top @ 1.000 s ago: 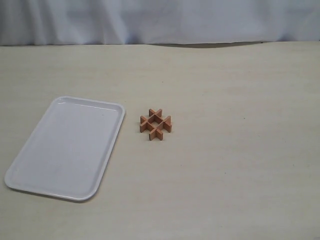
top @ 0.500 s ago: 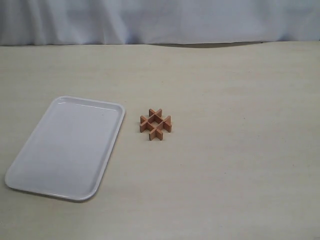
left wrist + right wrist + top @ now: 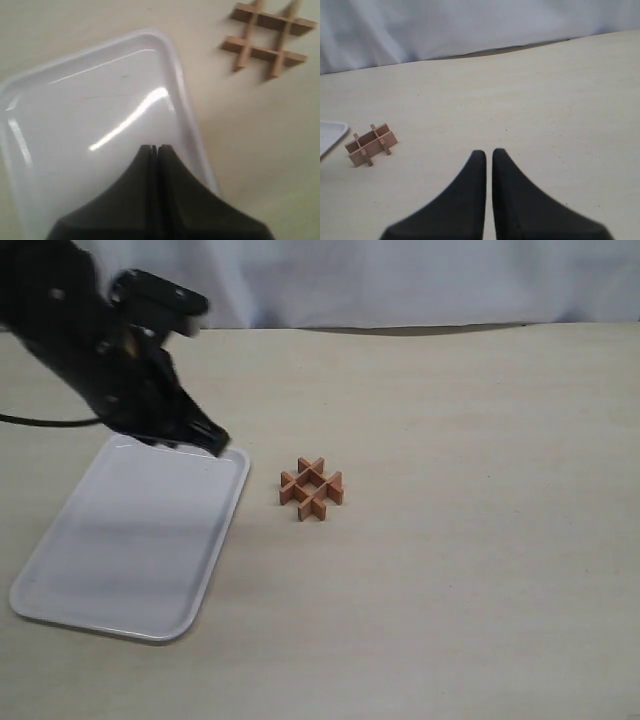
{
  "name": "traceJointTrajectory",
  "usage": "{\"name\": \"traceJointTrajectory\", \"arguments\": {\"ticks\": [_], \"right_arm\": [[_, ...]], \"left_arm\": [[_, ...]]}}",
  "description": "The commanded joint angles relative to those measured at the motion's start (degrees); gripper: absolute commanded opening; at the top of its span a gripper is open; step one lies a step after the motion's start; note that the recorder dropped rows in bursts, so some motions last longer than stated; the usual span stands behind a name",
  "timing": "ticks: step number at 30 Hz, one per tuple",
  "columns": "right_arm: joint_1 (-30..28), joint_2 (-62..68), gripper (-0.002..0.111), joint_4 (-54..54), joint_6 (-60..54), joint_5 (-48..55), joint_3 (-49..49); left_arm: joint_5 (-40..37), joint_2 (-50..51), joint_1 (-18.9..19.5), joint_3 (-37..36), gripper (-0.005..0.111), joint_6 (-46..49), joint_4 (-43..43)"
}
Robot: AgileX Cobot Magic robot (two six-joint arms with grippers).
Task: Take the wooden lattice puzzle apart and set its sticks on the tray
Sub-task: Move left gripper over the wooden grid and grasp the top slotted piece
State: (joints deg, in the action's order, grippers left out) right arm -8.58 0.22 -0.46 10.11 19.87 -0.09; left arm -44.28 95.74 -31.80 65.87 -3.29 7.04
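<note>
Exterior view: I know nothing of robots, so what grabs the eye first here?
The big black left arm at the upper left, its jaws shut and pointing down over the far end of the white tray. Next, the small reddish-brown hash-shaped puzzle, alone on the pale table just right of the tray and not touching it.

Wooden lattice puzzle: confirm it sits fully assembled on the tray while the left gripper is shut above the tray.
Not quite. The wooden lattice puzzle is fully assembled, but it sits on the table beside the tray, not on it, as the exterior view shows. The left gripper is indeed shut above the tray.
</note>
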Motion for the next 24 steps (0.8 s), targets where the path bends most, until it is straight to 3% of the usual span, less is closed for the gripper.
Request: {"name": "traceJointTrajectory", "arguments": {"ticks": [1, 5, 10, 14, 16, 21, 24], "right_arm": [[-0.1, -0.22, 0.004, 0.01, 0.19, -0.22, 0.09], [-0.1, -0.22, 0.004, 0.01, 0.19, -0.22, 0.09], [-0.1, -0.22, 0.004, 0.01, 0.19, -0.22, 0.09], [-0.1, -0.22, 0.004, 0.01, 0.19, -0.22, 0.09], [-0.1, -0.22, 0.004, 0.01, 0.19, -0.22, 0.09], [-0.1, -0.22, 0.004, 0.01, 0.19, -0.22, 0.09], [-0.1, -0.22, 0.004, 0.01, 0.19, -0.22, 0.09]], "left_arm": [[-3.02, 10.18, -8.14, 6.76, 0.0, 0.53, -2.07], [-5.75, 18.16, -11.63, 13.43, 0.0, 0.36, -1.94], [-5.25, 22.34, -10.77, 16.14, 0.0, 0.02, -7.04], [-3.46, 22.74, -10.77, 16.14, 0.001, 0.25, -6.11], [-2.32, 22.74, -10.77, 16.14, 0.008, 0.25, -5.74], [0.49, 22.74, -10.77, 16.14, 0.041, 0.25, -5.17], [2.25, 22.74, -10.77, 16.14, 0.048, 0.53, -4.2]]}}
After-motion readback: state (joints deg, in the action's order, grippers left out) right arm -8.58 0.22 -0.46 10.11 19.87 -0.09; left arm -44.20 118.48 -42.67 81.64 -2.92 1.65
